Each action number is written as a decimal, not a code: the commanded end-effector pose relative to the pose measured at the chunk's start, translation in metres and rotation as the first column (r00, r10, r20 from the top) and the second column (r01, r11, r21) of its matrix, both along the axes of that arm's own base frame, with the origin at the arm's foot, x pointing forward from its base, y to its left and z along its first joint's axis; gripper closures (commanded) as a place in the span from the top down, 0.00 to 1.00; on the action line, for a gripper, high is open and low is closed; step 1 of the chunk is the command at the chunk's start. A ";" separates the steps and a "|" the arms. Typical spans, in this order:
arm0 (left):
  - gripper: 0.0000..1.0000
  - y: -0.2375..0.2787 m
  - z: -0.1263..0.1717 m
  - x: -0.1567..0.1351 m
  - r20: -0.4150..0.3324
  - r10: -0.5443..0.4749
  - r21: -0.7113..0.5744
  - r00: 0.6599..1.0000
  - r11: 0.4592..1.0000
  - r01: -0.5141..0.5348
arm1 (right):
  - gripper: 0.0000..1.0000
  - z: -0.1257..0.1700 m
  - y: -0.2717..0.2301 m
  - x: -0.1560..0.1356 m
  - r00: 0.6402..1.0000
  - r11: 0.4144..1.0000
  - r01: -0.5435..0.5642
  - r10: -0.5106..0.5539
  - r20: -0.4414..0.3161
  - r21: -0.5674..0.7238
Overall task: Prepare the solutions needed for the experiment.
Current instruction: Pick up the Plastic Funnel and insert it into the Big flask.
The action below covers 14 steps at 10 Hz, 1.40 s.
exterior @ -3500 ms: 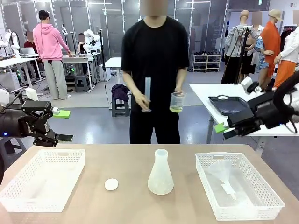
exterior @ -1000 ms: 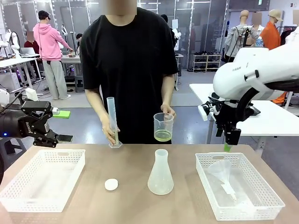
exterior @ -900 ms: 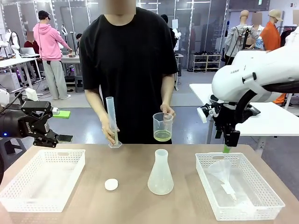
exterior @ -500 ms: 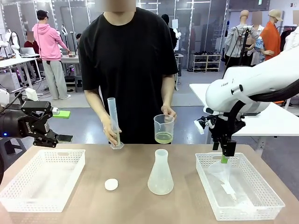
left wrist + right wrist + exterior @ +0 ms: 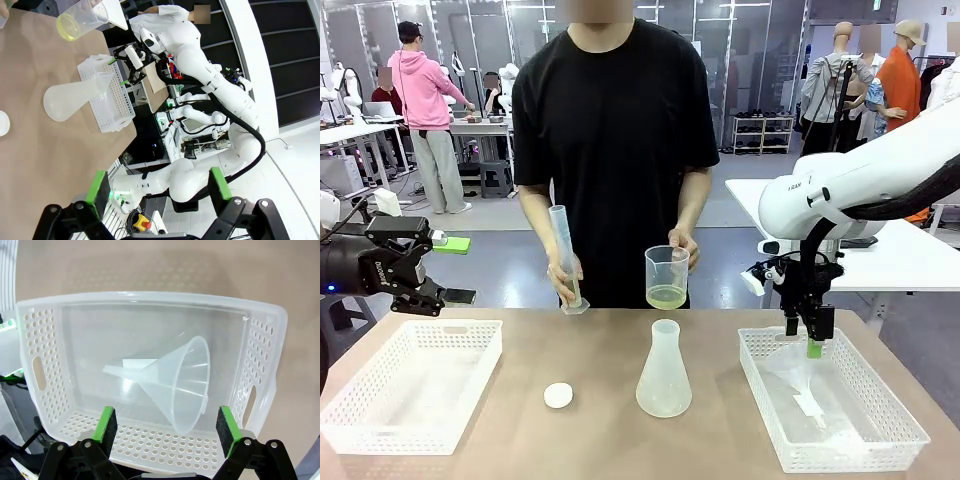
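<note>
A person at the far side holds a clear beaker (image 5: 667,276) with the pale yellow-green solution (image 5: 667,296) in its bottom; the solution (image 5: 70,27) is in the left wrist view too. Their other hand holds a tall graduated cylinder (image 5: 564,258) upright. A frosted conical flask (image 5: 663,372) stands mid-table. My right gripper (image 5: 812,345) points down, open, just above the right basket (image 5: 910,430) and the clear funnel (image 5: 795,372) lying in it. From the wrist, the funnel (image 5: 175,385) lies on its side directly below the open right gripper (image 5: 167,427). My left gripper (image 5: 455,270) hovers open off the table's left edge.
A white basket (image 5: 440,323) with nothing in it sits at the left front. A small white round disc (image 5: 558,395) lies left of the flask. The person's hands hover over the table's far edge. The right basket's perforated wall (image 5: 45,370) rings the funnel.
My right arm swung in from the right and came down over the right basket. The person stepped up to the table with cylinder and beaker. My left arm stayed still.
</note>
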State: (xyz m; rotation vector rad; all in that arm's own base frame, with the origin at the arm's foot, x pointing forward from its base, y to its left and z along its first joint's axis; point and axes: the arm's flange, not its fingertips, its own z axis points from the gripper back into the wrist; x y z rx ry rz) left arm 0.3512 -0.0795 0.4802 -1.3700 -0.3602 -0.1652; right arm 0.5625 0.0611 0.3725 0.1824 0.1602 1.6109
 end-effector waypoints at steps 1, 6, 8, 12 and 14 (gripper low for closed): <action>1.00 -0.003 0.002 0.001 -0.009 0.002 -0.028 1.000 1.000 -0.002 | 1.00 -0.001 -0.004 0.014 0.998 0.999 -0.041 0.041 -0.046 0.001; 1.00 -0.003 0.002 0.001 -0.009 0.002 -0.028 1.000 1.000 -0.002 | 1.00 -0.019 -0.003 0.029 0.987 0.996 -0.074 0.079 -0.141 0.039; 1.00 -0.003 0.002 0.001 -0.009 0.002 -0.028 1.000 1.000 -0.002 | 1.00 -0.021 -0.002 0.032 0.973 0.995 -0.090 0.098 -0.209 0.051; 1.00 -0.003 0.002 0.001 -0.009 0.002 -0.028 1.000 1.000 -0.002 | 0.86 -0.028 0.000 0.032 0.956 0.994 -0.102 0.110 -0.272 0.042; 1.00 -0.003 0.002 0.001 -0.009 0.002 -0.028 1.000 1.000 -0.002 | 0.73 -0.031 0.000 0.031 0.955 0.996 -0.089 0.090 -0.283 0.017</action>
